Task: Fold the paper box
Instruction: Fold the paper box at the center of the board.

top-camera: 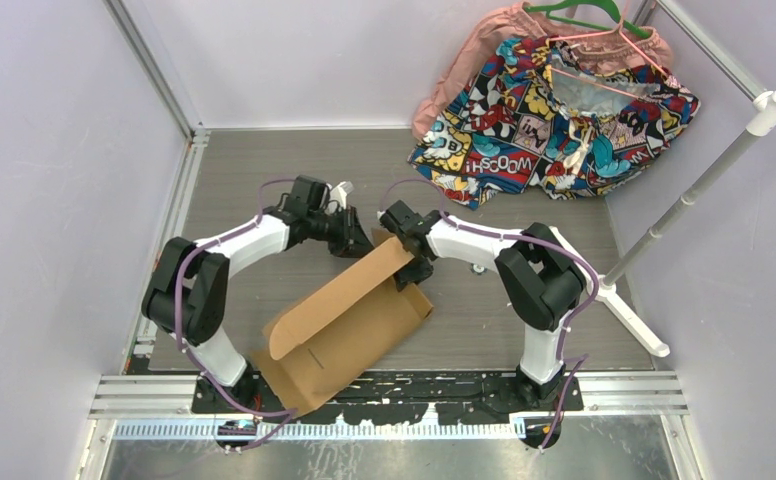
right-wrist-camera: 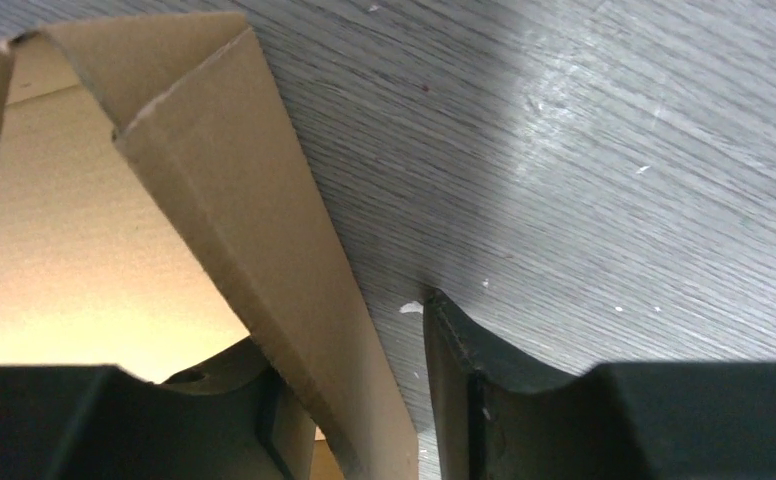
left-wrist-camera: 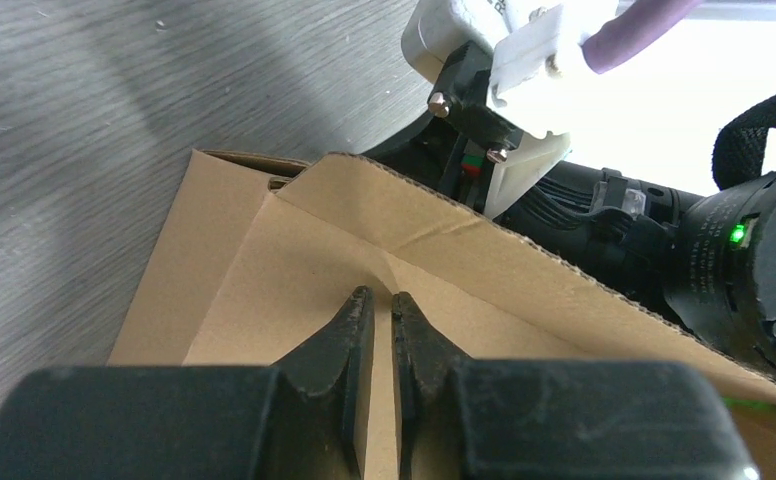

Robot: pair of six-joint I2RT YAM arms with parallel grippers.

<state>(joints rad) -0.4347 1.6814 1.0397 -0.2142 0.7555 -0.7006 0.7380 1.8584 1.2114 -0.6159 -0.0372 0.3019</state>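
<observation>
The paper box (top-camera: 374, 330) is plain brown cardboard lying half-folded in the middle of the table, with one long flap (top-camera: 344, 290) raised at a slant. My left gripper (top-camera: 357, 238) is at the flap's far end. In the left wrist view its fingers (left-wrist-camera: 359, 330) are shut to a thin slit with nothing between them, just above the cardboard (left-wrist-camera: 264, 280) near a crease. My right gripper (top-camera: 412, 268) is open and straddles an upright cardboard wall (right-wrist-camera: 264, 230). The wall rests against the left finger, and a gap shows before the right finger (right-wrist-camera: 464, 390).
A comic-print cloth (top-camera: 554, 110) and a pink garment (top-camera: 469, 55) lie at the back right on hangers. A white pole stand (top-camera: 704, 180) leans at the right, its foot (top-camera: 624, 310) on the table beside the right arm. Metal rails (top-camera: 394, 395) run along the near edge.
</observation>
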